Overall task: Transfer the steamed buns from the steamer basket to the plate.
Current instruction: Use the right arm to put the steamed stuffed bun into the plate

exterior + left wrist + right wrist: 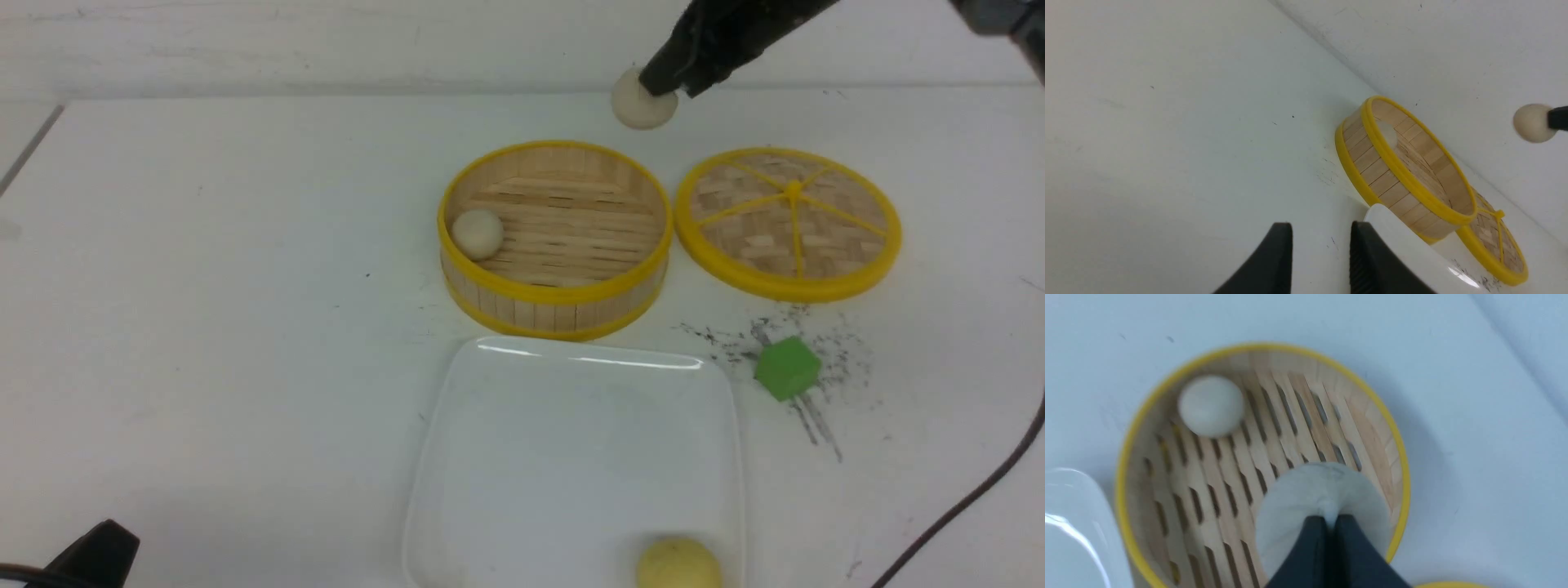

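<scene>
Plainly the largest target is also the one farthest from the right hand (655, 86). The plate (457, 457) lies on the worktop (204, 327) well below that hand and nearer the robot. The steamer basket (555, 298) sits straight beneath the hand.

The right hand is clamped on a cream bun (641, 106), its jaws almost meeting and biting only a small fold of the soft top. That grip looks thin to me. A quick swing toward the plate could let the bun tear free and drop onto the worktop or into the basket. Carried too low, it could clip the basket's yellow rim. Released from height, it could roll over the plate's shallow edge or knock the yellow bun (678, 565) resting at the plate's near edge.

A second cream bun (478, 234) lies against the basket wall, below the right hand and off to its left. The left hand (1321, 255) hangs low, jaws apart with nothing between them.

The front view shows most of the plate, the yellow bun and how high the held bun hangs, none of which the right wrist view gives. Only the right wrist view shows how little of the bun is pinched. Only the left wrist view shows the left hand's empty gap, with the plate's corner just beside one finger.
</scene>
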`<state>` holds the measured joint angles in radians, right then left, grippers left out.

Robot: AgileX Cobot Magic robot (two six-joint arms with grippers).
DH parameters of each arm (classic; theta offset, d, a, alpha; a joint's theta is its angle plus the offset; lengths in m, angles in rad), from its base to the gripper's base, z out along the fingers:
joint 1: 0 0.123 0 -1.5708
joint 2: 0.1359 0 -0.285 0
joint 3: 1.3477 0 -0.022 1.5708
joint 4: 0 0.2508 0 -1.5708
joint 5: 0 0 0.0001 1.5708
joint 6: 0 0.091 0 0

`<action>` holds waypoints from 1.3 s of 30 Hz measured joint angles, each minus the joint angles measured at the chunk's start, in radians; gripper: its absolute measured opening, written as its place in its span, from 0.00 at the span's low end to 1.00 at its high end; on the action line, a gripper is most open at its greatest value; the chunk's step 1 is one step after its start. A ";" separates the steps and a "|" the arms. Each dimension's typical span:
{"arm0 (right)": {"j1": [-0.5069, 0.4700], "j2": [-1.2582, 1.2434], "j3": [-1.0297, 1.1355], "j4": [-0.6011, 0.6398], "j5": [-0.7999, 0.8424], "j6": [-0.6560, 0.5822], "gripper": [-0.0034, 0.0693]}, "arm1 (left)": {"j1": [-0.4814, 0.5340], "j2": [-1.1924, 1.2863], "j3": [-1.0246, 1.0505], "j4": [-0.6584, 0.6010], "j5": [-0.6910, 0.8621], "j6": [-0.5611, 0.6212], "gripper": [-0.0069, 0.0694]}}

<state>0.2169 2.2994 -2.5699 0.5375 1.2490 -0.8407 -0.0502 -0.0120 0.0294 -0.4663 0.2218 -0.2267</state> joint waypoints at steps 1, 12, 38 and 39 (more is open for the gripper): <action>0.000 -0.027 0.000 0.004 0.006 0.000 0.07 | 0.000 0.000 0.000 0.000 0.000 0.000 0.40; 0.000 -0.214 0.061 -0.060 0.006 0.196 0.07 | 0.000 0.000 0.000 0.000 0.000 0.000 0.40; 0.001 -0.888 1.528 0.239 -0.185 -0.061 0.08 | 0.000 0.000 0.000 0.000 0.000 0.000 0.40; 0.001 -0.880 1.549 0.246 -0.217 -0.084 0.08 | 0.000 0.000 0.000 0.000 0.000 0.000 0.40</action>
<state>0.2178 1.4191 -1.0210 0.7839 1.0316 -0.9246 -0.0502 -0.0120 0.0294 -0.4663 0.2218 -0.2267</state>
